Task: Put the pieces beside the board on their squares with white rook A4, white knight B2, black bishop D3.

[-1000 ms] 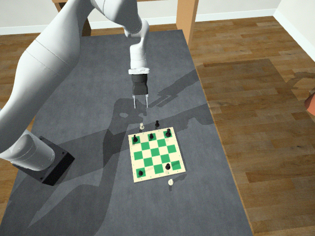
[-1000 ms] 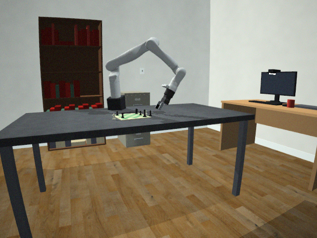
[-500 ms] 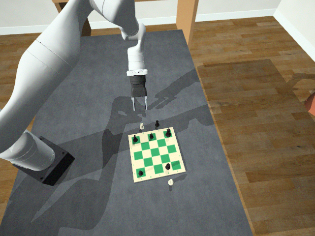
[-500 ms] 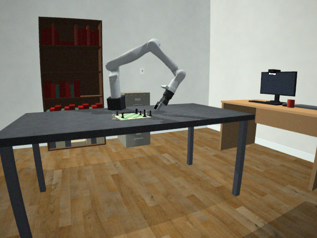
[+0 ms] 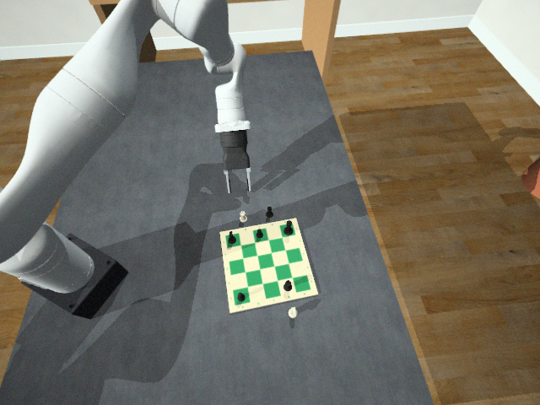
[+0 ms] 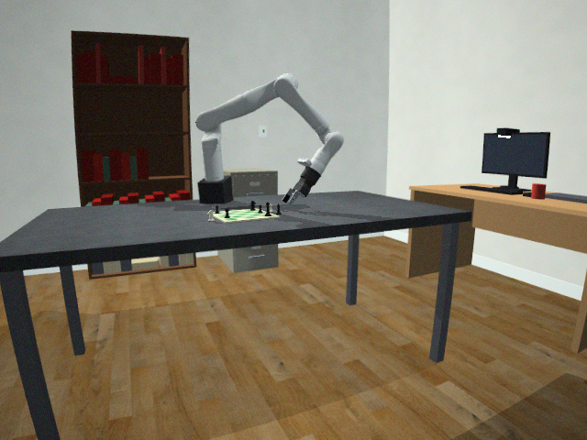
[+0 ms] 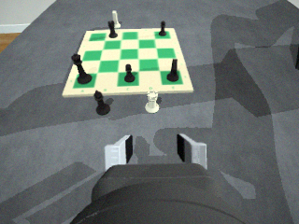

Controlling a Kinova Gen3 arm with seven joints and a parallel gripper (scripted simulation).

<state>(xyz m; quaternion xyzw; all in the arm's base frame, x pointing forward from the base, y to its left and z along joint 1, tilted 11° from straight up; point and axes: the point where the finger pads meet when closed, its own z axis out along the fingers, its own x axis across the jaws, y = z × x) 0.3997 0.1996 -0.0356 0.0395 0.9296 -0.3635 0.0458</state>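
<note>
The green and cream chessboard (image 5: 266, 263) lies on the dark table. The white rook (image 5: 243, 215) and the black bishop (image 5: 269, 212) stand upright on the table just off the board's far edge. The white knight (image 5: 293, 311) stands off the near edge. My gripper (image 5: 237, 186) is open and empty, hanging above the table a little beyond the rook. In the wrist view the rook (image 7: 152, 102) is straight ahead of my fingers, the bishop (image 7: 101, 103) is to its left, and the knight (image 7: 115, 19) is behind the board (image 7: 128, 61). Several black pieces stand on the board.
My arm's base (image 5: 83, 283) is bolted to the table left of the board. The table's right edge (image 5: 370, 244) runs close to the board. A wooden desk leg (image 5: 320, 30) stands past the far end. The exterior view shows a bookshelf (image 6: 130, 118) and a desk with a monitor (image 6: 515, 156).
</note>
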